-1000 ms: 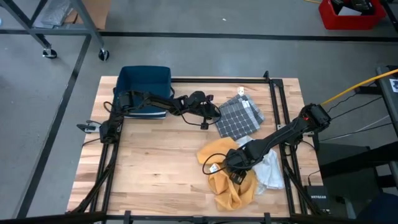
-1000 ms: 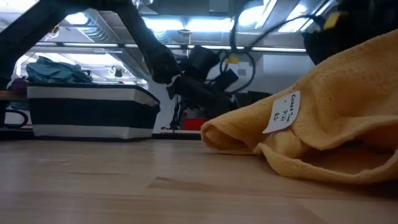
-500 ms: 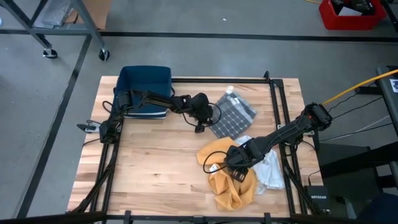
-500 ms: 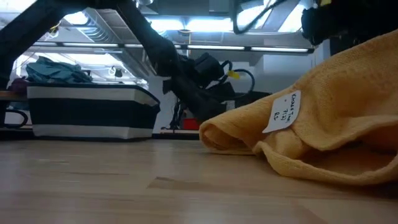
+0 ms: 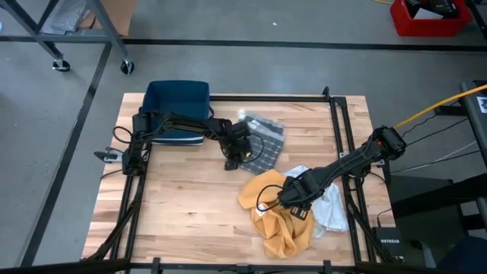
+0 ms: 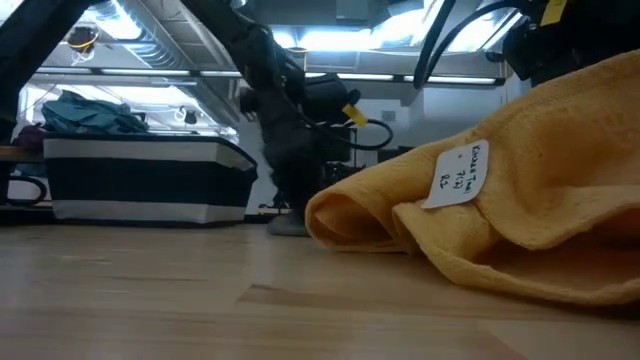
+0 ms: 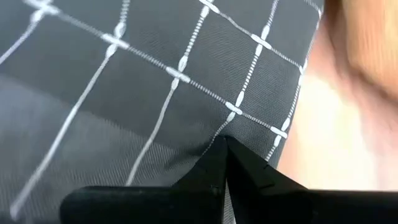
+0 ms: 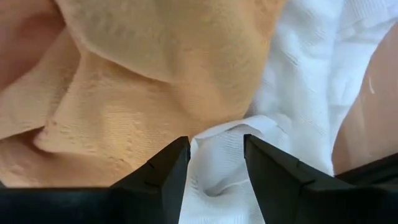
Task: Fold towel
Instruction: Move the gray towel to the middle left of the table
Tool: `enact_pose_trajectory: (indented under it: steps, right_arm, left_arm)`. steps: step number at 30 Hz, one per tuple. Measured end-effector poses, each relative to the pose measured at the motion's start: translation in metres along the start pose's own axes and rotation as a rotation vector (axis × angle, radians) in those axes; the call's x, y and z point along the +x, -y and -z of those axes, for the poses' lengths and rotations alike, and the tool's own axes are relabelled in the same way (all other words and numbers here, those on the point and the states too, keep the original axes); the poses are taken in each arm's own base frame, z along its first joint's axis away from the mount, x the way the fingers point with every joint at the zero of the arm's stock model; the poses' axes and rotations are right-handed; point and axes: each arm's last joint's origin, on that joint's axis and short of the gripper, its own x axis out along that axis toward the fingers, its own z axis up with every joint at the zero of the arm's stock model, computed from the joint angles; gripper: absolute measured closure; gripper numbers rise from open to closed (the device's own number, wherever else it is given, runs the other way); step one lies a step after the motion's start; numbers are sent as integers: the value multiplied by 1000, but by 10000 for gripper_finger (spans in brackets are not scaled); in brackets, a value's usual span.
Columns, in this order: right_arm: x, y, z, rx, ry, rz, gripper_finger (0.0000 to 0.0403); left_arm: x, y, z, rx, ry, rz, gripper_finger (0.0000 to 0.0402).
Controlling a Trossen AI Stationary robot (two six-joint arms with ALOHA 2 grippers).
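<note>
Wooden table (image 5: 183, 205) carrying everything. Blue bin (image 5: 176, 106) sitting at far left corner. Yellow towel (image 5: 280, 221) lying crumpled near right front, white tag showing in low view, overlapping white cloth (image 5: 329, 207) beside it. Grey checked towel (image 5: 266, 137) lying mid-table near bin, getting pinched at edge by left gripper (image 5: 242, 152), fingers clamped together on fabric. Right gripper (image 8: 216, 155) hovering over yellow/white pile, fingers apart, white fold sitting between them.

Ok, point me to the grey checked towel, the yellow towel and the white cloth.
grey checked towel (image 5: 264, 135): high view, middle of the cloth showing beyond the left arm.
yellow towel (image 5: 283, 228): high view, lower bunched part.
white cloth (image 8: 298, 93): right wrist view, its broad upper part.
</note>
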Motion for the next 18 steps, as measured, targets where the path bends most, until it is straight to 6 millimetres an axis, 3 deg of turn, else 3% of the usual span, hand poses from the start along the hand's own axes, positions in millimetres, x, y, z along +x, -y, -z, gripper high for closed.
enact_pose_trajectory:
  steps: [12, 15, 18]
  right_arm:
    - [0, 0, -1, -1, 30, 16, 237]
    - [0, 0, -1, -3, 39, 23, 237]
    - [0, 1, -2, -3, 55, 35, 237]
  left_arm:
    - [-19, 52, 43, 1, -536, 137, 399]
    - [-24, 63, 44, 38, -556, 148, 399]
    - [-34, 72, 36, 100, -461, 137, 399]
